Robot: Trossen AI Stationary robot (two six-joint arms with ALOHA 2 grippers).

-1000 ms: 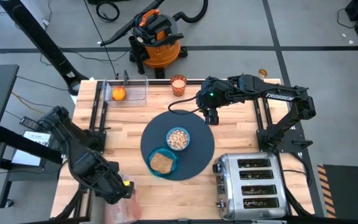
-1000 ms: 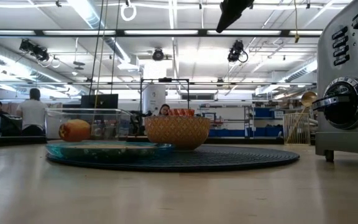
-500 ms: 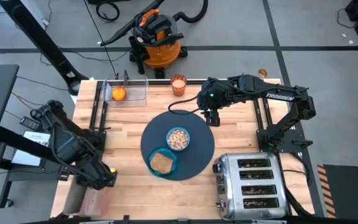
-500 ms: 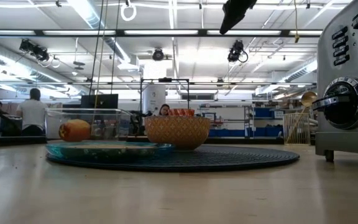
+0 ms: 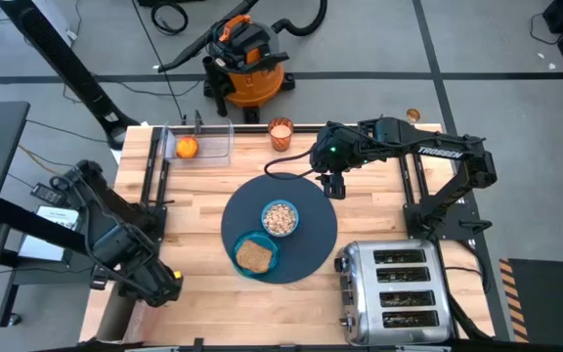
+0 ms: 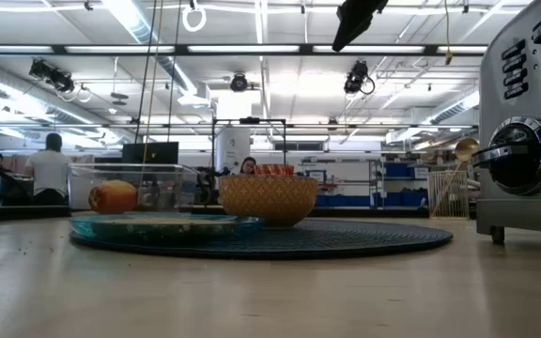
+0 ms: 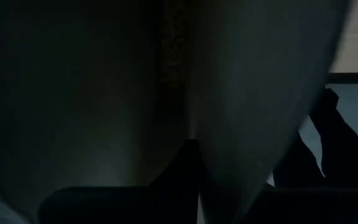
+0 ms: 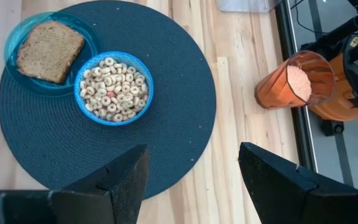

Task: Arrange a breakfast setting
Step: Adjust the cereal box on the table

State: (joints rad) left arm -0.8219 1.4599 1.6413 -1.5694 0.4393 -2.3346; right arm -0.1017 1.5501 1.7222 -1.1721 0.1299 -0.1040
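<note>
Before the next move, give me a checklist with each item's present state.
1. Bowl filled with cereal, on the mat: ok.
2. Toast slice on the plate, on the mat: ok.
3. Cup on the mat: not ok, stands on bare table beside it.
4. Fruit placed at the setting: not ok, in the clear container.
5. Right gripper open, empty, above the mat's edge: ok.
6. Left gripper shut at the table's front left edge, empty: cannot tell.

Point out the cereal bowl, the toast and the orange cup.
cereal bowl (image 8: 114, 88), right wrist view, on the cereal.
toast (image 8: 50, 42), right wrist view, slice's middle.
orange cup (image 8: 272, 90), right wrist view, its side wall.
</note>
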